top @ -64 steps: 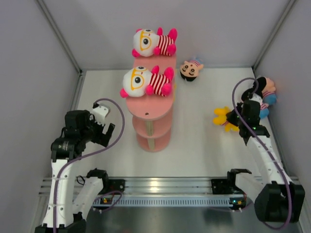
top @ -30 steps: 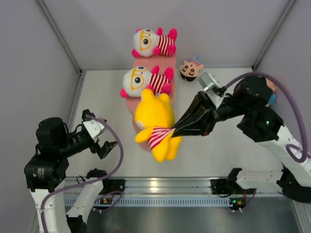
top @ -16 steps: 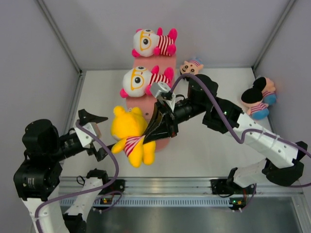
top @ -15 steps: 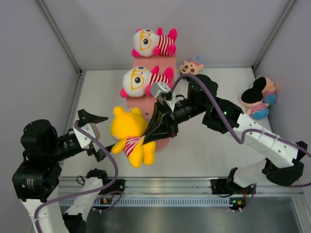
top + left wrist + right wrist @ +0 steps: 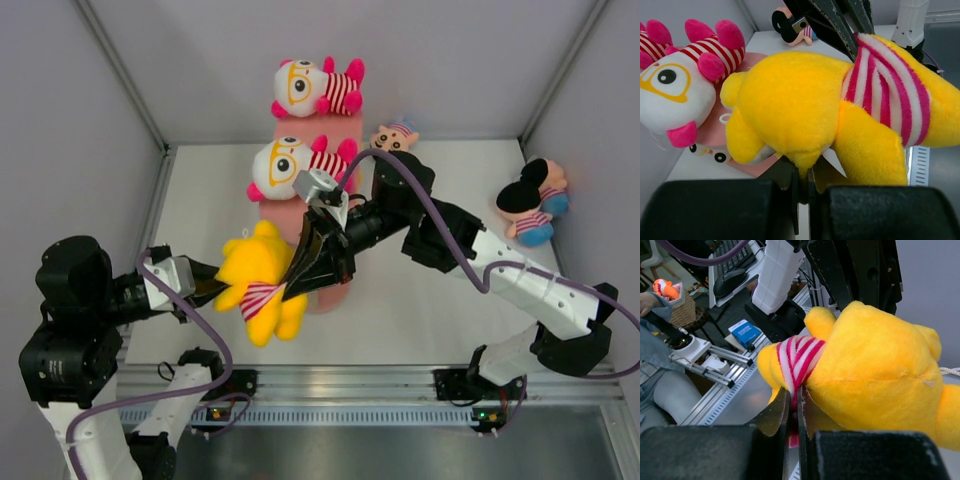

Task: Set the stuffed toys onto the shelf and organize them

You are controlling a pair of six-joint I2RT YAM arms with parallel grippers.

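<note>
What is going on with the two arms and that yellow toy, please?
Both arms have hold of the yellow bear. The jaws of the right arm are shut on its red-and-white striped shirt, and those of the left arm pinch its yellow plush. The bear hangs above the table by the near end of the pink shelf, not yet on it. A near striped doll and a far striped doll lie on the top tier; a black-haired doll and a mouse-eared doll lie on the table.
</note>
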